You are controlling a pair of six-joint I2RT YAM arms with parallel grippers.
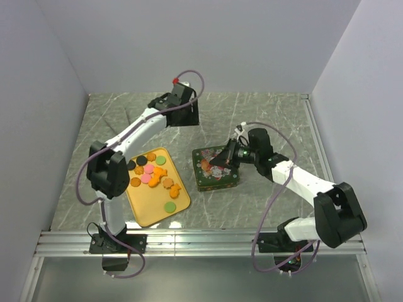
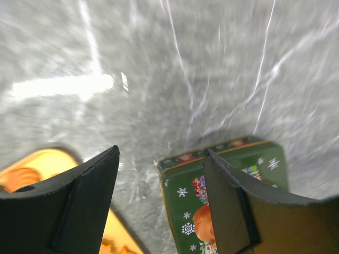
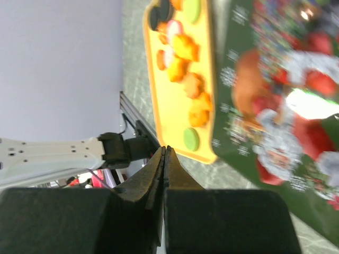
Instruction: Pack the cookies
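Several cookies (image 1: 153,175), orange, pink, green and dark brown, lie on a yellow tray (image 1: 146,212) left of centre. A closed green Christmas tin (image 1: 216,176) sits right of the tray. My left gripper (image 1: 187,114) is open and empty, raised behind the tray and tin; its view (image 2: 160,153) is blurred and looks down on the tin (image 2: 185,206) and a tray corner (image 2: 50,161). My right gripper (image 1: 221,157) is shut on nothing, over the tin's lid. In the right wrist view its gripper (image 3: 164,149) points past the tin (image 3: 275,106) at the cookies (image 3: 183,53).
The grey marbled tabletop (image 1: 264,119) is walled by white panels at the back and both sides. A metal rail (image 1: 201,242) runs along the near edge by the arm bases. One green cookie (image 1: 169,206) lies apart at the tray's near end.
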